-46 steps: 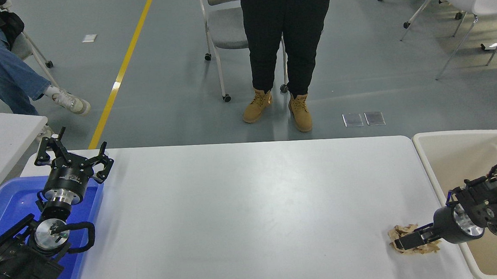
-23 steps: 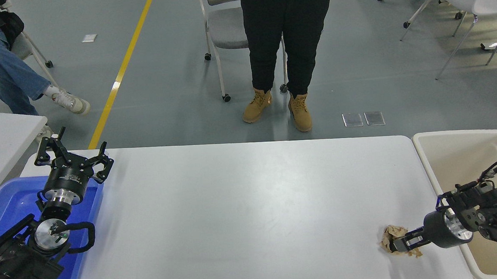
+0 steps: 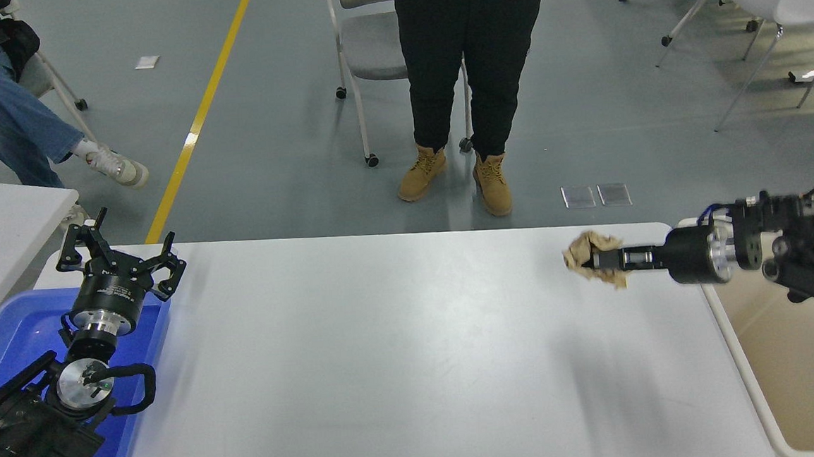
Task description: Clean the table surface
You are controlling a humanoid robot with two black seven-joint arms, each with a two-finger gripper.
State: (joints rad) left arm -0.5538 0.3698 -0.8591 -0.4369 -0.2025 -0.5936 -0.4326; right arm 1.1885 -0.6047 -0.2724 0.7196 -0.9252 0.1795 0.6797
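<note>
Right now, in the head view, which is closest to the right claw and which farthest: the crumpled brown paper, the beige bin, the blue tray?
1. Crumpled brown paper: gripped in the right claw, raised over the table's far right.
2. Beige bin: just right of the table, below that arm.
3. Blue tray: far left, under the parked left claw.

A lab or workshop hall: grey floor (image 3: 584, 126) with yellow line (image 3: 198, 114), wheeled chairs (image 3: 368, 54), white work table (image 3: 386, 357).
</note>
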